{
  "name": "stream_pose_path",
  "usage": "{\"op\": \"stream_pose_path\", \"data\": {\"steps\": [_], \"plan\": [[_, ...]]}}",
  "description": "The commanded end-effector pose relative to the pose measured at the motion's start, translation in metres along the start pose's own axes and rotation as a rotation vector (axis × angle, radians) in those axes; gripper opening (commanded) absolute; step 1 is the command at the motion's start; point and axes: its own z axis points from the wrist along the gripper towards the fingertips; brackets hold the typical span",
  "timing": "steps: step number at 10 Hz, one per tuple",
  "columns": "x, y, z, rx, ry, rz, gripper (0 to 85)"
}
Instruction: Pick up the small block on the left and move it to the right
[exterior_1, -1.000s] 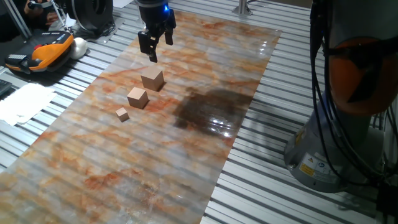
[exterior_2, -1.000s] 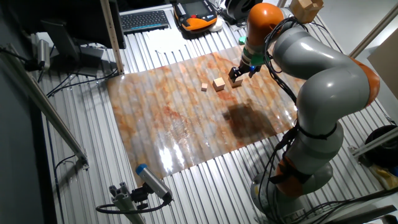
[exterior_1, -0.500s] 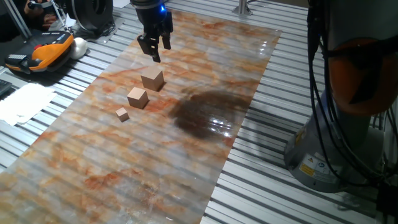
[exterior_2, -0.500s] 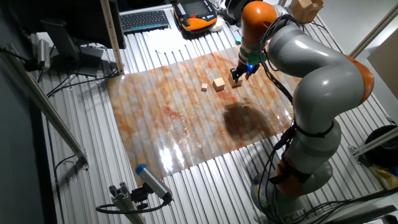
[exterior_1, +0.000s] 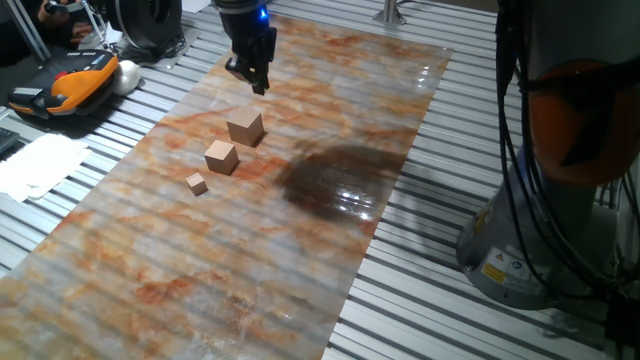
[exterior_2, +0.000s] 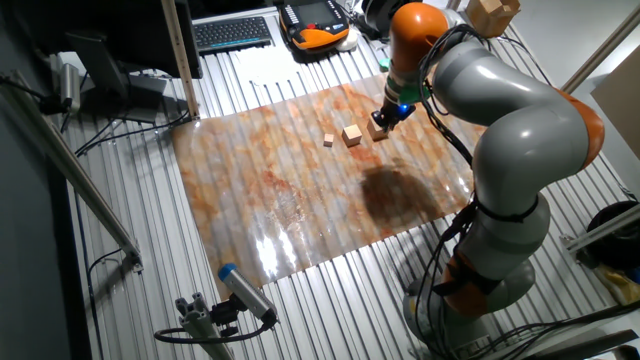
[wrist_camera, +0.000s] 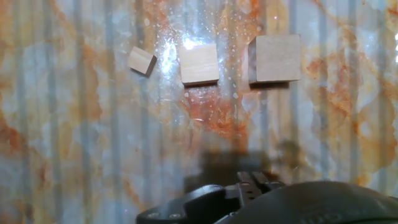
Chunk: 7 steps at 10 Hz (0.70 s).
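the gripper (exterior_1: 258, 80) hangs above the table, its dark fingers (exterior_1: 262, 82) pointing down and set close together, though whether they fully meet cannot be told. a blue light glows on the wrist just over it. the arm (exterior_2: 500, 110), grey with orange joints, reaches from its base at the table's edge, bending over in a high arc. in the hand view only the dark gripper body shows at the bottom edge.
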Motion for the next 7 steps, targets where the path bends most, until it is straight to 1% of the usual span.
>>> {"op": "stream_pose_path", "data": {"steps": [1, 2, 3, 4, 5, 6, 7], "plan": [[0.0000, 0.0002, -0.0003, 0.010, 0.000, 0.004, 0.0], [-0.0001, 0.0002, -0.0002, 0.001, 0.005, 0.024, 0.0], [0.0000, 0.0000, -0.0007, 0.004, 0.019, 0.026, 0.0], [-0.0002, -0.0005, -0.0011, 0.002, 0.023, 0.040, 0.0], [-0.0009, -0.0023, -0.0016, -0.024, 0.016, 0.053, 0.0], [-0.0008, -0.0030, -0.0026, -0.043, 0.011, 0.070, 0.0], [-0.0003, -0.0023, -0.0035, 0.021, -0.007, 0.044, 0.0]]}}
